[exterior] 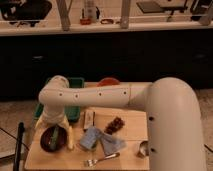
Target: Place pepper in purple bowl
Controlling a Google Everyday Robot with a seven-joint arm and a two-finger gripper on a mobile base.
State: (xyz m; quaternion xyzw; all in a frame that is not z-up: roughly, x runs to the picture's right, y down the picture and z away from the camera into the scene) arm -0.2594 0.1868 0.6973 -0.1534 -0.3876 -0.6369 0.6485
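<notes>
1. One gripper (pixel 54 127) hung at the end of the arm, just above the purple bowl.
2. Two bowls: one purple bowl (pixel 44 145) directly under the gripper, and one orange bowl (pixel 107 81) well behind it, toward the view's right.
3. One pepper (pixel 56 136) lay in the purple bowl, below the gripper.
4. One pale finger hung from the gripper.
5. One green bin (pixel 75 112) sat behind the gripper.
6. One blue cloth (pixel 100 140) and one fork (pixel 102 160) lay to the view's right of the gripper.
</notes>
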